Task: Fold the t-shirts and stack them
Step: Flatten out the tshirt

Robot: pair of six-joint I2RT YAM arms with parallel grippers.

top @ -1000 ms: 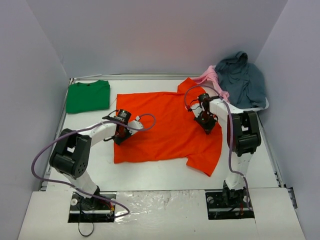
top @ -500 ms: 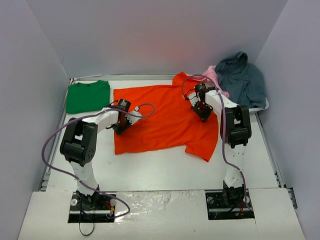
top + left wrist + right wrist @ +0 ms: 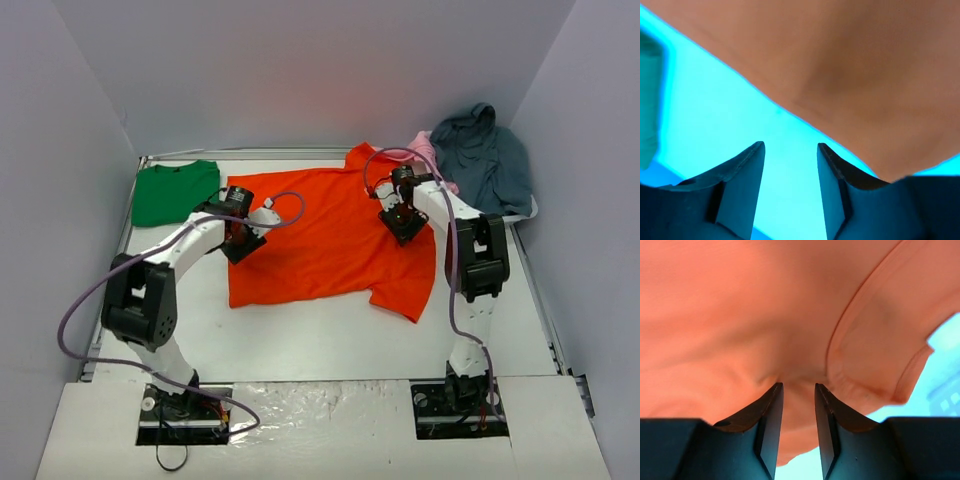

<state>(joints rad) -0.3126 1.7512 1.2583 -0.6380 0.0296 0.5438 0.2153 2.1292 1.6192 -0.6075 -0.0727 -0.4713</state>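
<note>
No legible text, label, brand mark, number or sign in any of the three views. The orange t-shirt [image 3: 330, 245] and the green t-shirt [image 3: 175, 193] show plain cloth only. Any marking on smaller parts is too small to read.

Top view evenly lit, sharp, soft shadows. Wrist views: orange t-shirt [image 3: 740, 315] blurred close-up, table [image 3: 715, 100] glaring cyan.

— Looks boxed in on three sides?
— Yes: by a back wall [image 3: 300, 70], a left wall [image 3: 50, 200] and a right wall [image 3: 600, 150], all plain, pale grey-violet.
— And below?
— Rests on a white counter [image 3: 320, 340], edged with a metal rim [image 3: 250, 154], with a shiny crinkled sheet [image 3: 320, 400] at the near edge. Lit softly, evenly.
</note>
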